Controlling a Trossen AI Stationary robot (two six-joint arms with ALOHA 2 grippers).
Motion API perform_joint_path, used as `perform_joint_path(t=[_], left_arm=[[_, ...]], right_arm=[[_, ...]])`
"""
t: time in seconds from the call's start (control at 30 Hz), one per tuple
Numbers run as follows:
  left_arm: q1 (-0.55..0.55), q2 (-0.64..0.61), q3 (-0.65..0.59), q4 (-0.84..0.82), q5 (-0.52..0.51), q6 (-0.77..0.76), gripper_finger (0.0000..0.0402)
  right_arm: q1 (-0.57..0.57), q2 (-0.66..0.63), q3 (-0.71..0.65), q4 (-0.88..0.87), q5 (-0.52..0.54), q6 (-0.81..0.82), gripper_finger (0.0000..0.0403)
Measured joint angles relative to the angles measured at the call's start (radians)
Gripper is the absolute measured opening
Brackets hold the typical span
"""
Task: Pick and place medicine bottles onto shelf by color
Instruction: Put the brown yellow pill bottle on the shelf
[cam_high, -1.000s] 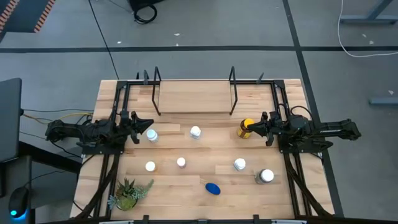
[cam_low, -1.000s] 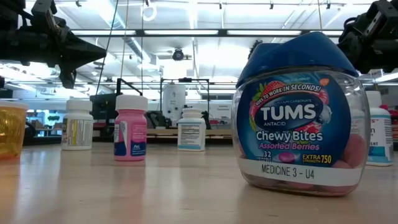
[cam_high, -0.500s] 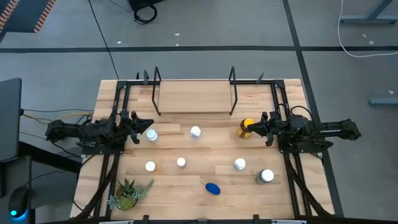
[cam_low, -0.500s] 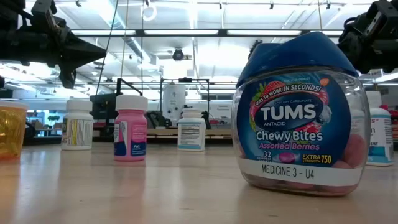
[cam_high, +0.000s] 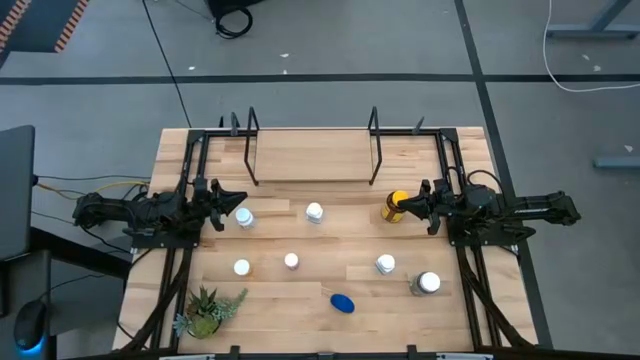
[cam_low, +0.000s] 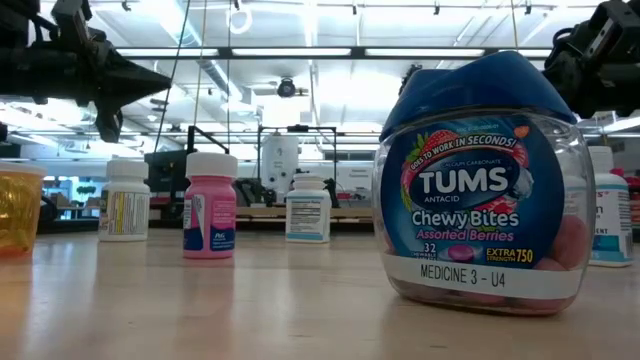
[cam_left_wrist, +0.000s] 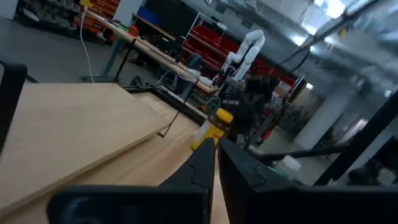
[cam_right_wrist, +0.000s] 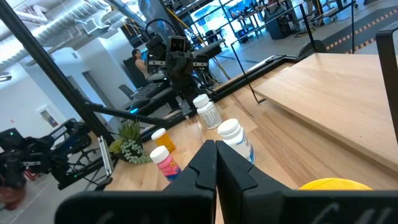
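Eight small medicine bottles stood scattered on the light-wood desk (cam_high: 270, 300), none on the low light-wood shelf with black wire end frames (cam_high: 312, 158), which sat at the far edge of the desk between the two arms.

Left pincer (cam_high: 237, 203): fingers pressed together, holding nothing, hovering over the left side of the desk just beside a white-capped white bottle (cam_high: 244, 217). In the left wrist view the closed fingertips (cam_left_wrist: 214, 144) pointed across the desk toward the yellow-amber bottle (cam_left_wrist: 215, 124).

Right pincer (cam_high: 406, 205): fingers also fully together, empty, hovering on the right side with its tip just beside the yellow-amber bottle (cam_high: 394, 207), in front of the right end of the shelf. Contact could not be judged.

Other bottles, high view:
- white bottle (cam_high: 315, 212) near desk centre, in front of the shelf
- two small white-capped bottles (cam_high: 241, 267) and (cam_high: 291, 261), side by side, nearer the front
- white-capped bottle (cam_high: 385, 264) and clear-greyish bottle with white cap (cam_high: 426, 284) at right front
- blue-lidded bottle (cam_high: 342, 302) near the front edge; the low view showed it upright, labelled antacid chews (cam_low: 483, 190)

Small potted green plant (cam_high: 205, 312) stood at the front left corner.
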Motion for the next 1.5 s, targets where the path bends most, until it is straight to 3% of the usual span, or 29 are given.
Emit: perform_joint_path(t=[0.1, 0.2, 0.3, 0.47, 0.57, 0.7, 0.9, 1.1, 1.23, 1.5], left_arm=[[0.02, 0.0, 0.023, 0.089, -0.02, -0.073, 0.0031], [0.025, 0.011, 0.101, 0.082, 0.111, -0.013, 0.0034], [0.025, 0.07, 0.236, -0.059, 0.197, 0.011, 0.0031], [0.027, 0.293, 0.547, -0.418, 0.199, 0.095, 0.0022], [0.027, 0.454, 0.696, -0.539, 0.196, 0.201, 0.0021], [0.026, 0.629, 0.846, -0.563, 0.194, 0.294, 0.0027], [0.026, 0.793, 1.046, -0.564, 0.195, 0.297, 0.0035], [0.026, 0.858, 1.197, -0.561, 0.195, 0.298, 0.0034], [0.026, 0.858, 1.239, -0.56, 0.194, 0.302, 0.0029], [0.026, 0.857, 1.253, -0.553, 0.192, 0.352, 0.0043]], right_arm=[[0.0, 0.0, 0.0, 0.0, 0.007, -0.044, 0.0005], [0.0, 0.0, 0.0, 0.001, 0.015, -0.062, 0.0005], [-0.006, 0.001, -0.001, 0.019, 0.067, -0.019, 0.0005], [-0.047, 0.007, 0.026, 0.058, 0.236, 0.242, 0.0005], [-0.064, 0.018, 0.076, 0.058, 0.236, 0.201, 0.0005], [-0.067, 0.072, 0.195, 0.058, 0.213, 0.11, 0.0005], [-0.065, 0.29, 0.458, 0.045, 0.153, -0.033, 0.0005], [-0.066, 0.599, 0.675, -0.077, 0.15, 0.053, 0.0005], [-0.066, 0.757, 0.822, -0.067, 0.153, 0.157, 0.0005], [-0.064, 0.994, 1.074, -0.099, 0.175, 0.117, 0.0005]])
